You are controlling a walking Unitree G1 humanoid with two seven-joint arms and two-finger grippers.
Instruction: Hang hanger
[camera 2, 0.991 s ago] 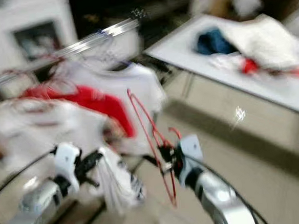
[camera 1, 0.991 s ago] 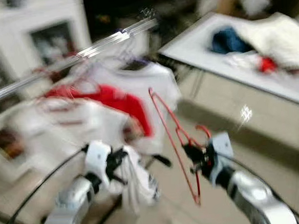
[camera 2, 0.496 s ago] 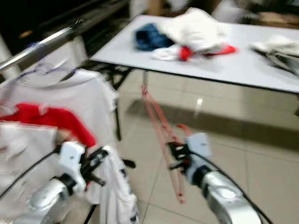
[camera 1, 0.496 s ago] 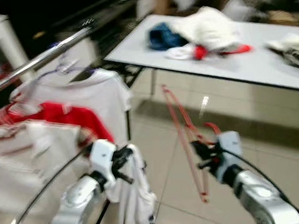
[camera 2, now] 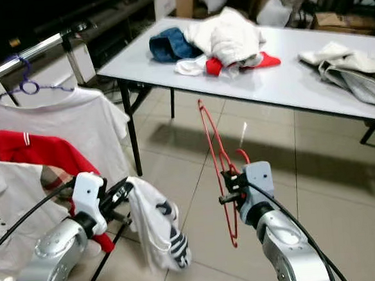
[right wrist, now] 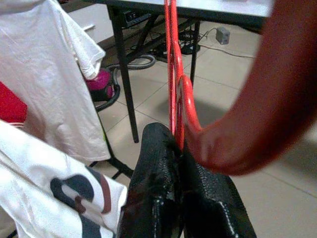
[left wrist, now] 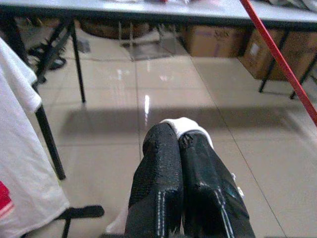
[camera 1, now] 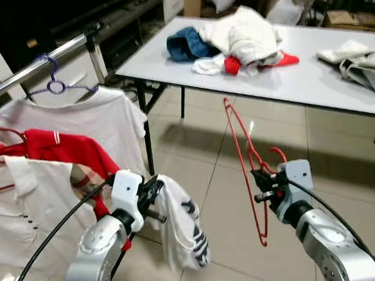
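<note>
Right jaws (camera 2: 227, 188) pinching red hanger (camera 2: 216, 156), left jaws (camera 2: 122, 190) pinching garment (camera 2: 156, 227)

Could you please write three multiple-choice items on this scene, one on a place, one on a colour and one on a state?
1. Where does the pile of clothes lie?
A. on the floor
B. on the white table
C. over the rail

2. What colour is the hanger in the right pincer?
A. red
B. purple
C. white

3. What is the state of the left pincer?
A. open and holding nothing
B. shut on the red hanger
C. shut on a white garment

Answers:
1. B, as the blue, white and red clothes rest heaped on the tabletop.
2. A, as the thin wire frame that rises from the right pincer is red; the purple hanger is on the rail.
3. C, as the left wrist view shows the two black fingers pressed together on white cloth, which hangs down from them.
</note>
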